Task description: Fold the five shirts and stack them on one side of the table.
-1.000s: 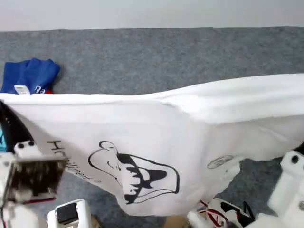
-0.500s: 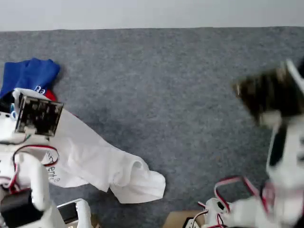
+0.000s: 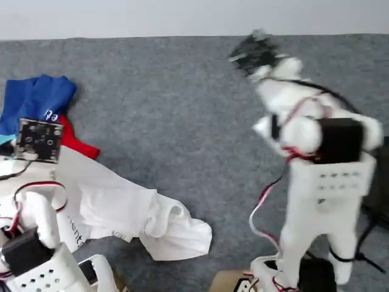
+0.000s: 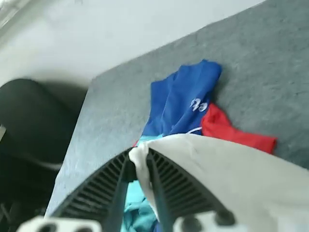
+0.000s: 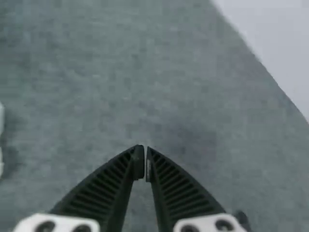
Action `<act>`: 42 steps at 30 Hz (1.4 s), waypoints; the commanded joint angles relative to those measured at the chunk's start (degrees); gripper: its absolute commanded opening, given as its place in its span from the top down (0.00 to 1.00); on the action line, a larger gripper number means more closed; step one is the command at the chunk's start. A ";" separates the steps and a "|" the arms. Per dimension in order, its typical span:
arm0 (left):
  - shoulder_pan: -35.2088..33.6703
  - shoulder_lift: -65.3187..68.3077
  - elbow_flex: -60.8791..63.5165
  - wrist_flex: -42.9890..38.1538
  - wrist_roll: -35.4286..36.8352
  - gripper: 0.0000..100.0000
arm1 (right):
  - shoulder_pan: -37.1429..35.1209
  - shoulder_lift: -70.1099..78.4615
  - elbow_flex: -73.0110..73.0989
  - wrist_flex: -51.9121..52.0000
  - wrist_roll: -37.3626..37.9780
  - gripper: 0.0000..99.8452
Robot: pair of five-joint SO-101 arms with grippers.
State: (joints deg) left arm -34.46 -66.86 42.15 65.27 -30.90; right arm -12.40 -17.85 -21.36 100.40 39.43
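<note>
A white shirt (image 3: 121,207) is lying crumpled at the left side of the table (image 3: 182,91), partly covering a red shirt (image 3: 76,141) beside a blue shirt (image 3: 39,97).

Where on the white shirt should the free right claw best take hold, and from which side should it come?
Probably grip the white shirt at its bunched loose end nearest the table's middle, where the raised folds look easy to pinch. Bring the right claw down from its own side, over bare table. The left claw pinches the opposite edge.

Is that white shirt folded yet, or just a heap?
A heap: the white shirt lies bunched and wrinkled, one edge pinched in the left gripper.
</note>
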 commanded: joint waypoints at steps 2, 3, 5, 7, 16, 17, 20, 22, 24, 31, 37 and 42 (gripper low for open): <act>-2.20 -0.70 -0.22 4.40 -0.26 1.00 | -10.86 3.47 5.36 2.07 -3.69 0.99; -2.20 -0.70 -0.22 5.54 -0.26 1.00 | -12.88 5.14 6.95 2.07 -4.40 0.99; -2.29 -0.70 -0.13 6.68 -0.26 1.00 | -16.31 8.75 9.32 2.07 -5.89 0.99; -2.29 -0.70 -0.04 7.03 -0.26 1.00 | -19.30 12.70 10.46 2.15 -6.68 0.96; -2.29 -0.70 2.33 6.68 -0.26 1.00 | -30.11 19.38 10.64 2.24 -0.88 0.80; -2.29 -0.70 2.33 6.68 -0.26 1.00 | -30.81 19.47 10.81 2.24 0.09 0.80; -2.29 -0.70 2.33 6.68 -0.26 1.00 | -32.31 19.30 13.98 2.24 3.25 0.80; -2.29 -0.70 2.42 6.68 -0.26 1.00 | -33.01 19.21 17.14 2.51 4.31 0.80; -2.29 -0.70 2.42 6.68 -0.26 1.00 | -33.36 19.12 19.16 2.51 4.31 0.80; -2.29 -0.70 3.65 6.59 -0.26 1.00 | -37.67 19.30 19.34 2.24 3.87 0.80; -2.29 -0.70 3.65 6.59 -0.26 1.00 | -38.81 20.53 19.96 0.48 3.87 0.80; -2.29 -0.70 3.65 6.59 -0.26 1.00 | -38.81 23.43 20.13 -0.66 3.87 0.80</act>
State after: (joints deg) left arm -36.57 -66.95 46.02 72.04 -30.90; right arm -50.64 5.45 -0.97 100.22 42.95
